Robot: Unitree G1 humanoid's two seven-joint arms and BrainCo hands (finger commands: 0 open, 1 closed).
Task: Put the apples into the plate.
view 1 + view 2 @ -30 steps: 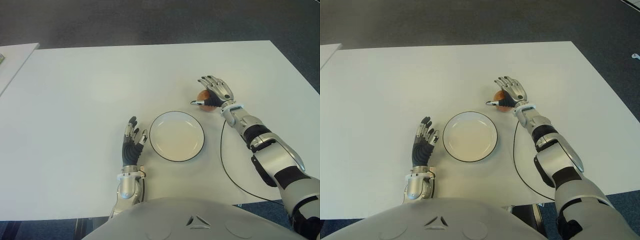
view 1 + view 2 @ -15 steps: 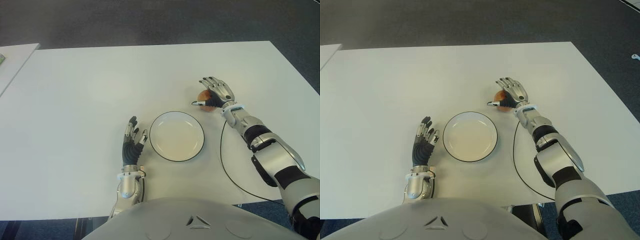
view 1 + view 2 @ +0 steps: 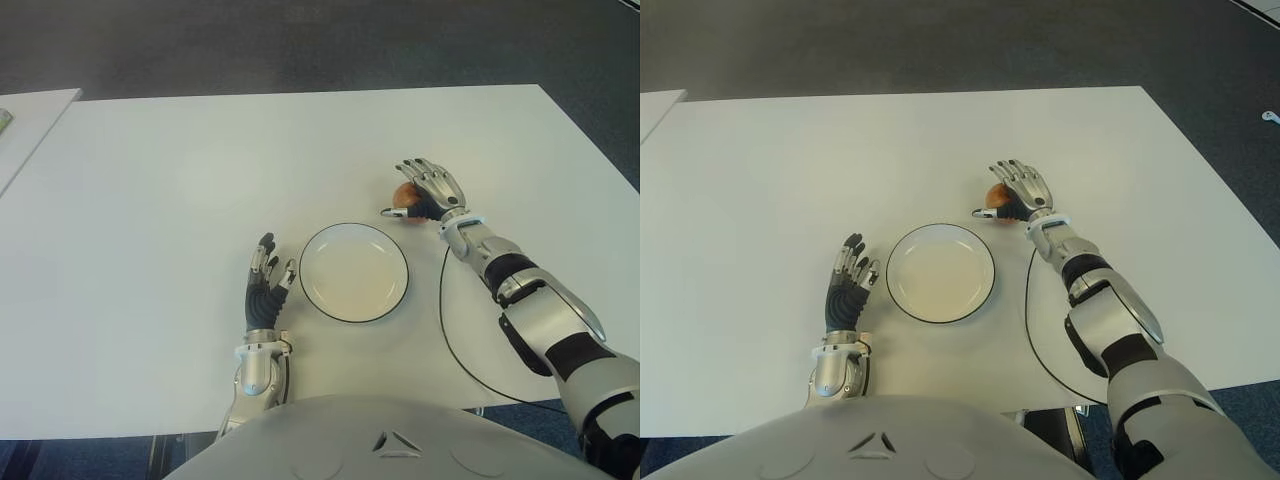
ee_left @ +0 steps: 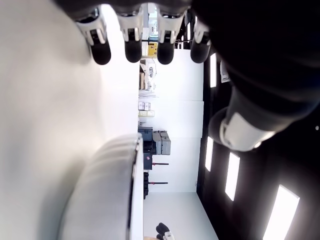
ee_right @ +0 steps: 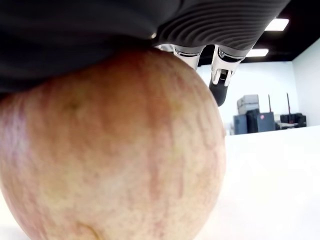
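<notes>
We see white table (image 3: 150,200). White plate (image 3: 354,272) with dark rim at center, nothing in it. Right hand (image 3: 430,190) beyond plate's right edge, palm pressed on 1 apple (image 3: 403,192), fingers extended over it, not clenched. Left hand (image 3: 265,290) just left of plate, fingers straight, holding nothing.

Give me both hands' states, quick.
Left hand: open, empty, beside the plate on its left.
Right hand: over the apple, palm against it, fingers extended; not yet closed.
</notes>
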